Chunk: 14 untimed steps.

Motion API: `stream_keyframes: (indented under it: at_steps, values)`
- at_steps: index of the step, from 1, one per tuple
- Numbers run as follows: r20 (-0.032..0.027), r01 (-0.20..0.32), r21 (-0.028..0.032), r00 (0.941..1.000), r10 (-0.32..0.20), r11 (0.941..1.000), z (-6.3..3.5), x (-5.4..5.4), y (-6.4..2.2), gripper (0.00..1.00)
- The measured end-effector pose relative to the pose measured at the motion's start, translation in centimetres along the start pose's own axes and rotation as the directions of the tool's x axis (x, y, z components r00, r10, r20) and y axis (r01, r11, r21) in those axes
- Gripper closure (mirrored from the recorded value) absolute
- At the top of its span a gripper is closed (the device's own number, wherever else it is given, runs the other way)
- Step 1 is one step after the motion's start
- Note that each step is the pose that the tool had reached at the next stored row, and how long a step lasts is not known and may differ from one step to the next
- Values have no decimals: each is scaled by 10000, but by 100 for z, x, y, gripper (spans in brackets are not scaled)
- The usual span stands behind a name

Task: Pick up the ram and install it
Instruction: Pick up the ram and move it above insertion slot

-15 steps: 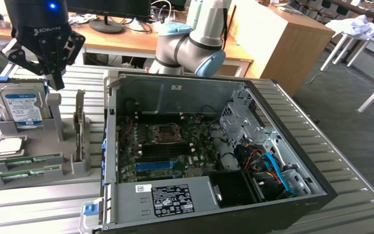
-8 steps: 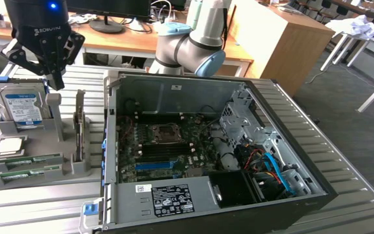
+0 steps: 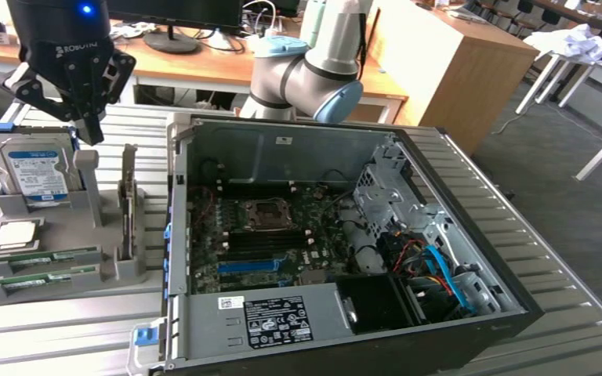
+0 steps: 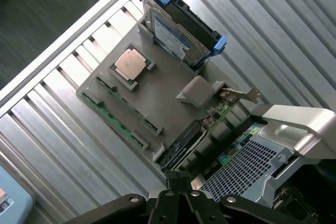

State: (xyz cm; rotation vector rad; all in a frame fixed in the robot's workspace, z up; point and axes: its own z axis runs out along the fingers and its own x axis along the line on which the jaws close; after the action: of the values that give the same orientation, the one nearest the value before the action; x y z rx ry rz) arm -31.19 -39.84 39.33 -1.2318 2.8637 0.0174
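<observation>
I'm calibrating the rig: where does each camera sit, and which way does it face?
Exterior view: raised, off the arm, looking down on open computer case and parts holder; arm and gripper show.
Wrist view: on the wrist, looking down past the shut gripper at the holder.
Shared: parts holder, hard drive, ram, gripper.
</observation>
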Motion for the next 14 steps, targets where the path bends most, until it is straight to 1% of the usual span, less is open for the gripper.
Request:
stream_keyframes:
  at_steps: [14]
  values:
    - [0, 379, -10, 9993, -379, 9993, 0, 0, 0, 90]
